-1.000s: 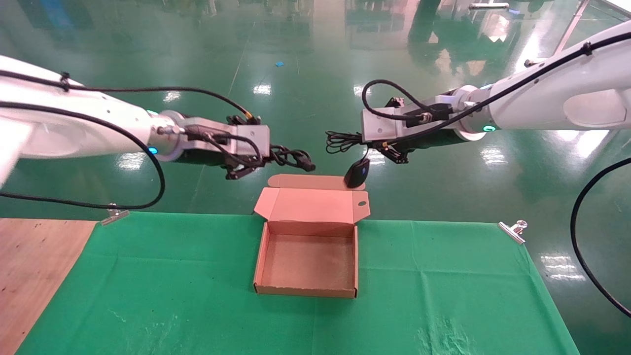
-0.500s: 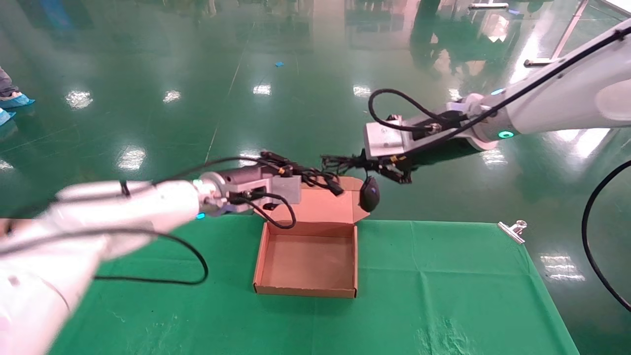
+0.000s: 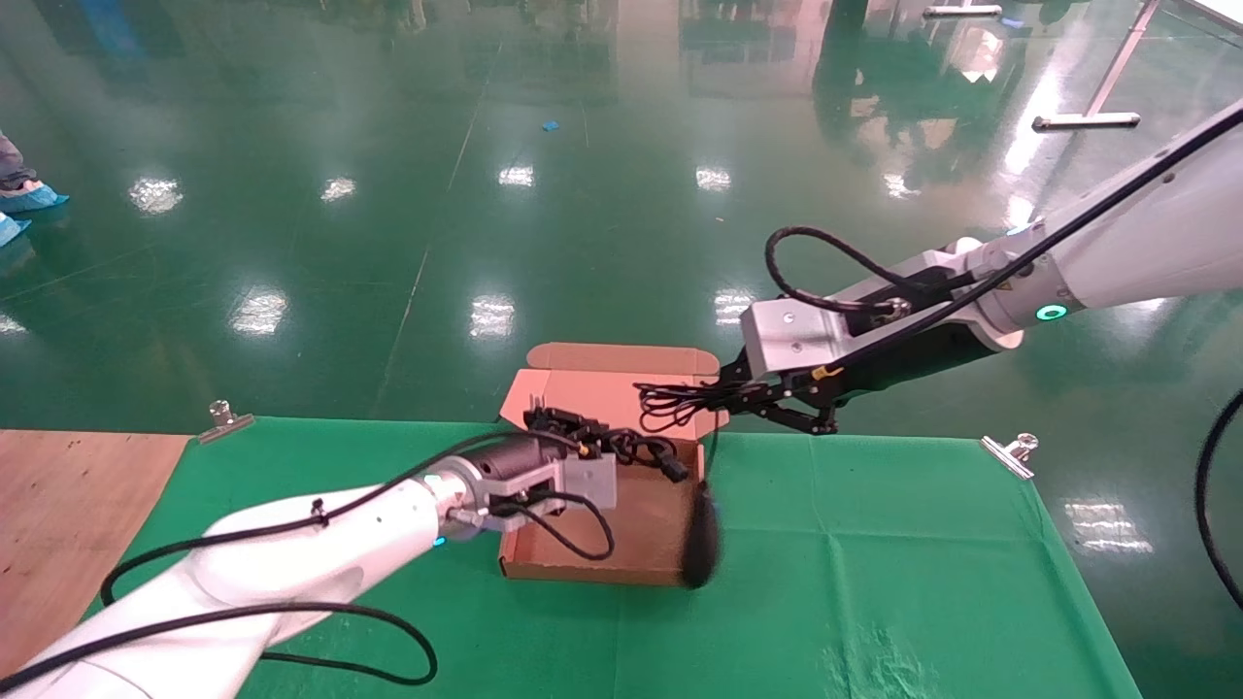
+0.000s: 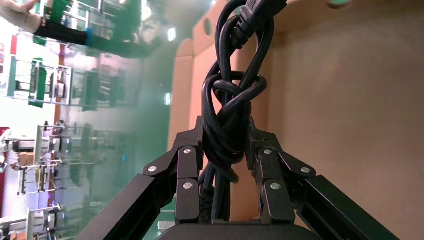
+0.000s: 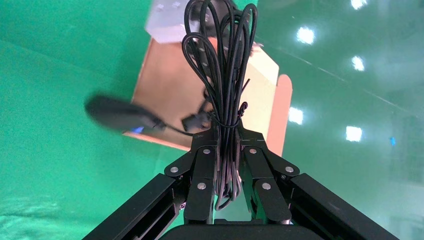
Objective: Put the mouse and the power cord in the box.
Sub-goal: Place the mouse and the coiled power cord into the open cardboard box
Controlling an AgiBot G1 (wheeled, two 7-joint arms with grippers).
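My left gripper hangs over the open box, low above its floor near the back wall, and its two fingers are clamped on the power cord. In my left wrist view the thick black loops of the cord are pinched between the pads, knotted on themselves just past the fingertips, with the plug end pointing out beyond them over the tan cardboard. None of the cord touches the box floor that I can see.

My right gripper reaches in from the right, above the box's back right corner and just in front of the raised lid flap. It is closed on the bundled thin cable of the mouse; in my right wrist view the gathered strands run straight up between the fingers, tied with a small twist near the tips. The mouse itself dangles from its cable well below the gripper, blurred, hanging at the box's front right corner by the right wall. I cannot tell whether it is inside or just outside that wall.

The box sits on the green cloth covering the tabletop, lid open toward the far edge. A metal clip holds the cloth at the right far corner and another clip at the left.
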